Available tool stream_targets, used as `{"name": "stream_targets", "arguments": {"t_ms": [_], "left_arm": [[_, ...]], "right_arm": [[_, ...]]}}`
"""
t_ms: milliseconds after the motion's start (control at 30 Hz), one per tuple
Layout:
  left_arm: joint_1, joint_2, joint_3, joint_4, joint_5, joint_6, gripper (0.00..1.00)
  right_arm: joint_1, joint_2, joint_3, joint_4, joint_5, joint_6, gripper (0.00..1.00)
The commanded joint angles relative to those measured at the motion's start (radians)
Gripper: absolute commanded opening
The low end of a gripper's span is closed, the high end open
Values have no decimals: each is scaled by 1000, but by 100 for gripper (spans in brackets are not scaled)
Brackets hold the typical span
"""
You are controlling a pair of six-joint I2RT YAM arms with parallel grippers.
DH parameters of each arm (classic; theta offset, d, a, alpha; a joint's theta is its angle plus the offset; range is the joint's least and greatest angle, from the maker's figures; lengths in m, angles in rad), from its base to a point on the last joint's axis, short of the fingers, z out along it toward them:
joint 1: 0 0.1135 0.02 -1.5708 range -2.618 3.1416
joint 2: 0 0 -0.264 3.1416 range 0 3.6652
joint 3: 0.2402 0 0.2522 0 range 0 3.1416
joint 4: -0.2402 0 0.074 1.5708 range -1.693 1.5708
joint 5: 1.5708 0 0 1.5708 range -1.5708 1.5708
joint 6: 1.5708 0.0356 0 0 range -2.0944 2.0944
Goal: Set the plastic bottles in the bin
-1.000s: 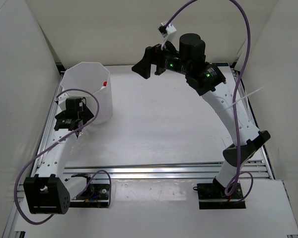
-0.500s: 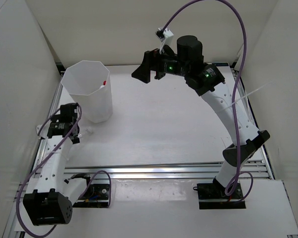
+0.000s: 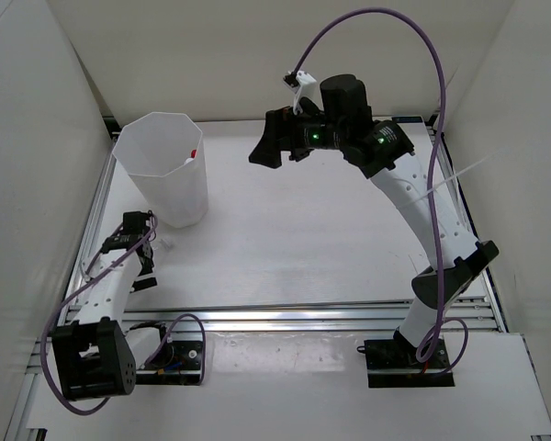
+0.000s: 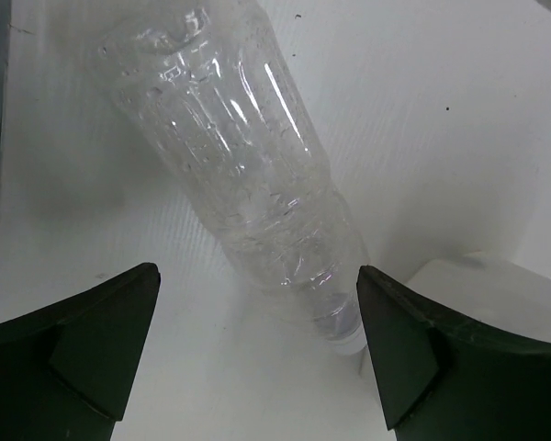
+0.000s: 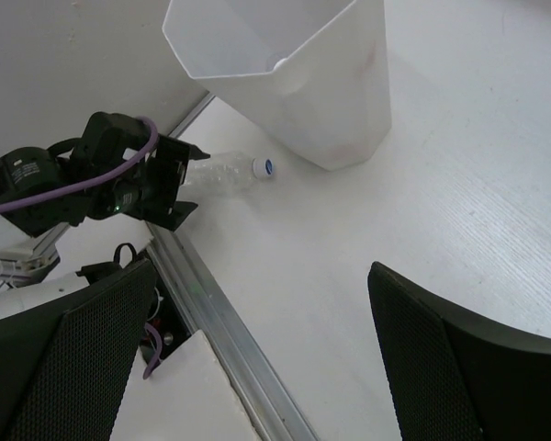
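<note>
An unlabelled clear plastic bottle (image 4: 248, 175) lies on the white table, its cap (image 4: 344, 333) beside the foot of the bin (image 4: 496, 294). My left gripper (image 4: 257, 354) is open and points down over the bottle's neck, a finger on each side, not touching it. In the top view the left gripper (image 3: 145, 250) covers most of this bottle (image 3: 164, 243). The tall white octagonal bin (image 3: 161, 170) stands at the far left; something red (image 3: 195, 153) shows inside its rim. My right gripper (image 3: 266, 147) is open and empty, high over the far middle. The right wrist view shows the bin (image 5: 294, 83), the bottle (image 5: 225, 175) and the left gripper (image 5: 161, 184).
Aluminium rails (image 3: 303, 317) run along the near edge, and one (image 5: 220, 322) shows below the right gripper (image 5: 257, 367). White walls enclose the table on three sides. Purple cables loop above both arms.
My left arm has come down from beside the bin's rim towards the near left, to just above the lying bottle. My right gripper has shifted slightly.
</note>
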Motion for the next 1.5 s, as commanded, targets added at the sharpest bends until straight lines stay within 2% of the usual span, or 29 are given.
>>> {"name": "stream_targets", "arguments": {"t_ms": [0, 467, 500, 567, 600, 733, 833, 867, 900, 967, 1000, 1133, 1267, 1467], "left_arm": [[4, 33, 27, 37, -25, -876, 100], [56, 265, 43, 158, -24, -917, 100], [68, 274, 43, 169, -24, -917, 97], [79, 284, 33, 195, -24, -907, 90], [90, 299, 33, 208, -24, -907, 73], [102, 311, 53, 209, -24, -867, 38], [125, 265, 79, 209, -45, -786, 30], [136, 248, 114, 209, -63, -738, 26], [136, 221, 148, 209, -83, -554, 24], [160, 198, 273, 209, -111, -340, 23], [160, 175, 314, 193, -111, -175, 23], [160, 85, 430, 114, -113, 13, 21], [160, 9, 480, 133, -160, 144, 23], [105, 85, 685, 338, -117, 444, 24]], "right_arm": [[-2, -28, 26, -34, -10, -4, 100], [-34, -28, -29, -43, 2, -31, 100], [-45, -19, -29, -43, 2, -31, 100], [-54, -19, -40, -52, 2, -21, 100], [-63, -19, -40, -52, -9, -21, 100], [-85, 2, -31, -52, -29, 2, 100], [-94, 15, -19, -52, -38, 12, 100], [-94, 27, -19, -52, -38, 12, 100], [-94, 27, -6, -61, -38, 23, 100], [-94, 39, 6, -72, -47, 34, 100], [-94, 48, 18, -72, -56, 46, 100], [-94, 85, 46, -95, -87, 57, 100], [-74, 122, 57, -95, -113, 91, 100], [1, 166, 90, -114, -115, 77, 100]]}}
